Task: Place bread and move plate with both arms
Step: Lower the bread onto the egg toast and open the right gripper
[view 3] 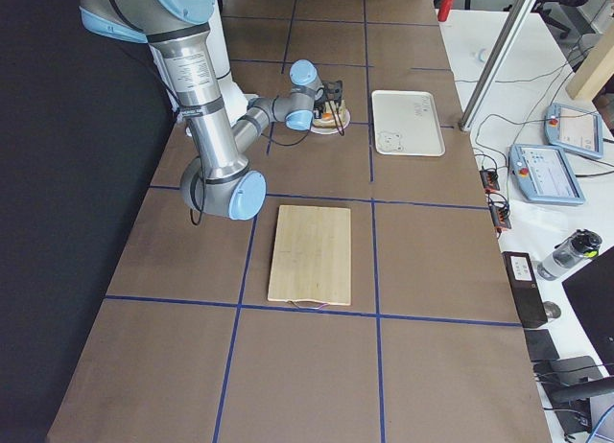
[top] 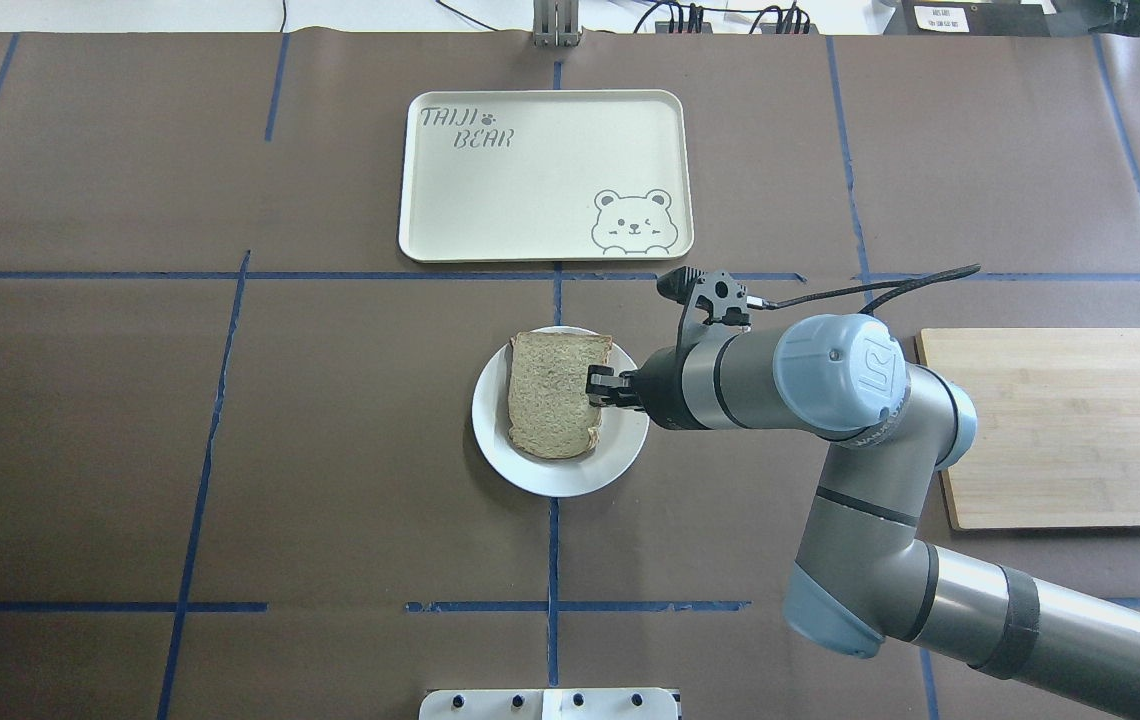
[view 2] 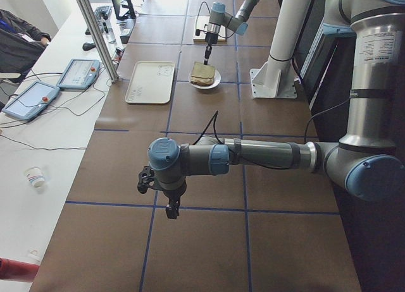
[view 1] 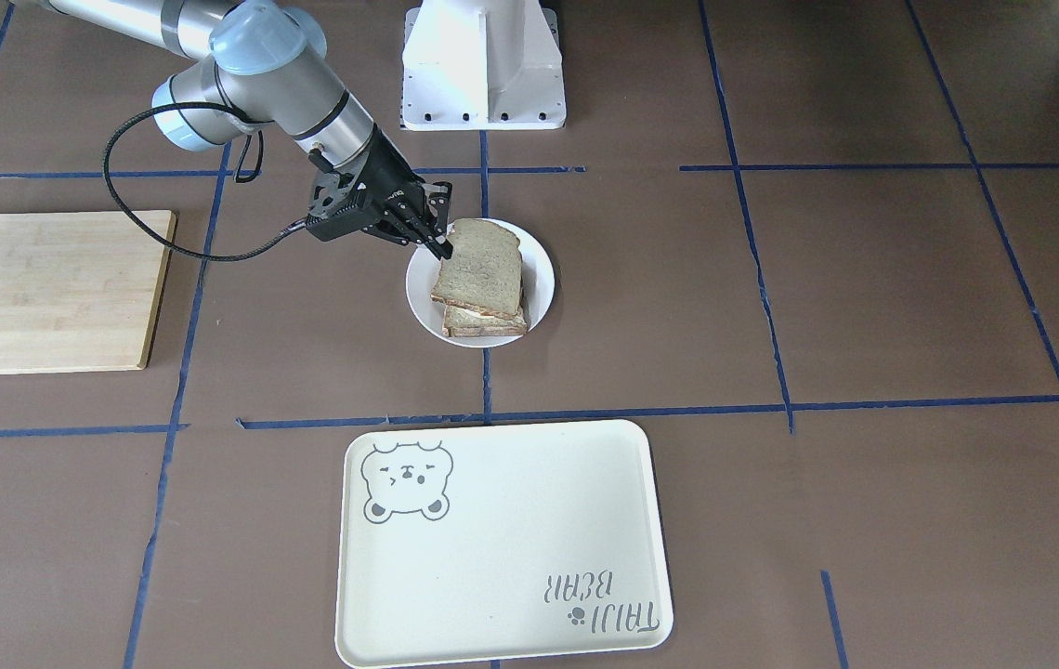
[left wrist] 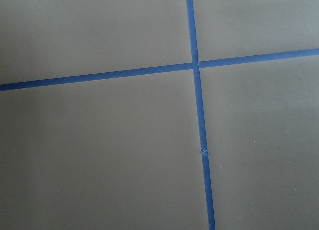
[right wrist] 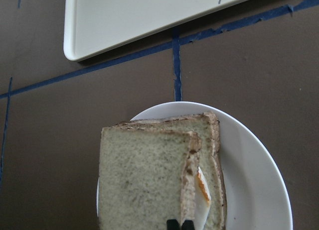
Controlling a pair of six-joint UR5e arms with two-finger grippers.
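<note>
The plain bread point(view 1: 478, 269) lies on top of a second slice with egg point(view 1: 483, 322) on the small white plate point(view 1: 541, 269) at the table's middle. My right gripper point(view 1: 443, 246) is shut on the top slice's crust edge on the robot's right, and that end sits slightly raised. In the overhead view the gripper point(top: 592, 385) is at the bread's point(top: 550, 395) right edge, over the plate point(top: 620, 450). The right wrist view shows the fingertips point(right wrist: 172, 224) pinched on the crust. My left gripper point(view 2: 171, 211) hangs over bare table far from the plate; I cannot tell if it is open or shut.
A cream bear tray point(top: 530, 180) lies beyond the plate, away from the robot. A wooden board point(top: 1060, 425) lies on the robot's right side. The white pedestal point(view 1: 483, 65) stands at the robot's edge. Blue tape lines cross the brown table.
</note>
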